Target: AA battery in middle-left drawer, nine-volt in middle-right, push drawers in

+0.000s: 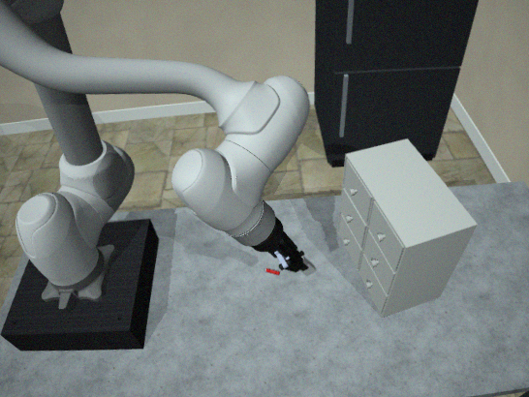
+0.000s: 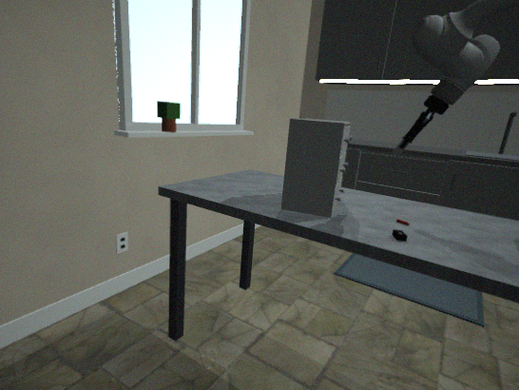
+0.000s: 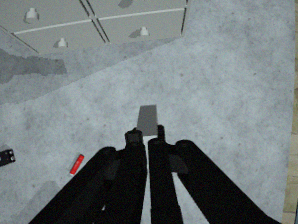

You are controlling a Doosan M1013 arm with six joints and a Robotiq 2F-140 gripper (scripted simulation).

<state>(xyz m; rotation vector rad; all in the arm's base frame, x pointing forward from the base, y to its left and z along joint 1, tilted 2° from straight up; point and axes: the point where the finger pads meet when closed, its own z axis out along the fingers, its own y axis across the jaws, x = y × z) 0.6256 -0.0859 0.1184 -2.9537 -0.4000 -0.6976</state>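
My hand (image 3: 147, 137) is clenched on nothing, tilted above the counter (image 1: 291, 339) toward the chest (image 1: 412, 194) front. All 6 drawers sit flush. AA battery (image 1: 272, 271), red, lies on the counter well apart from the chest front. 9-volt battery (image 2: 399, 234), black, lies some way from the AA, about as far from the chest.
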